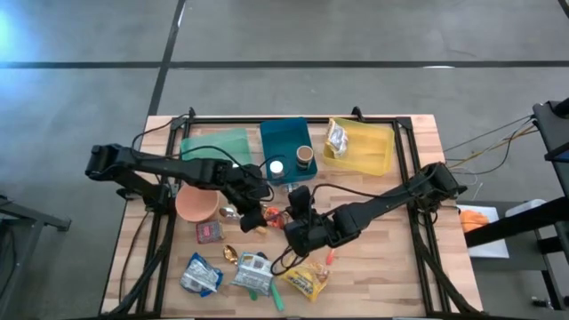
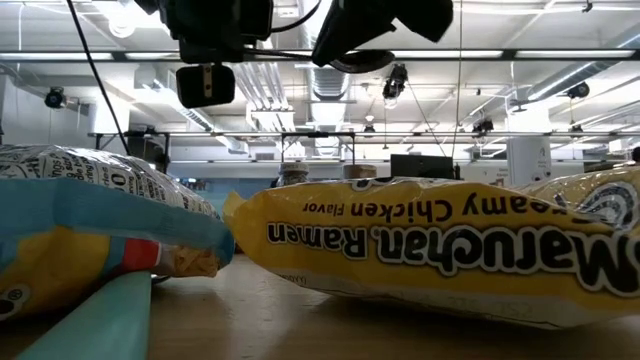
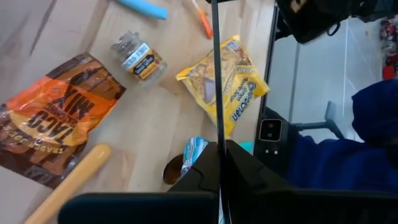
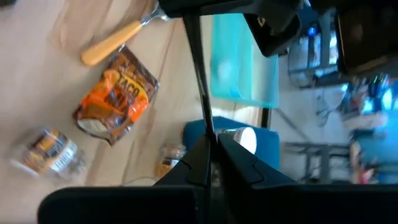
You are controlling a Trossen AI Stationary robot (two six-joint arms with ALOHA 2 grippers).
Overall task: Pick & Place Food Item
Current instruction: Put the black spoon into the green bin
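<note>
Food items lie loose on the wooden table (image 1: 391, 249): an orange taco mix packet (image 3: 56, 130), a small glass jar (image 3: 138, 56), a yellow ramen packet (image 3: 227, 81) and a wooden-handled utensil (image 4: 115, 40). My left gripper (image 1: 256, 219) hangs shut above the table's middle, slanting down toward the near right, next to the taco packet (image 1: 276, 216). My right gripper (image 1: 298, 206) hangs shut close beside it, slanting down toward the far left. Neither has a food item between its fingers. In each wrist view a thin dark line runs ahead of the shut fingers (image 3: 221, 146); I cannot tell what it is.
Green (image 1: 218, 147), teal (image 1: 286, 142) and yellow (image 1: 364, 151) bins stand along the far edge. The yellow one holds a packet (image 1: 338, 138). An orange bowl (image 1: 197, 204) sits under the left arm. More packets (image 1: 200, 274) lie near the front edge, and bare wood shows at the near right.
</note>
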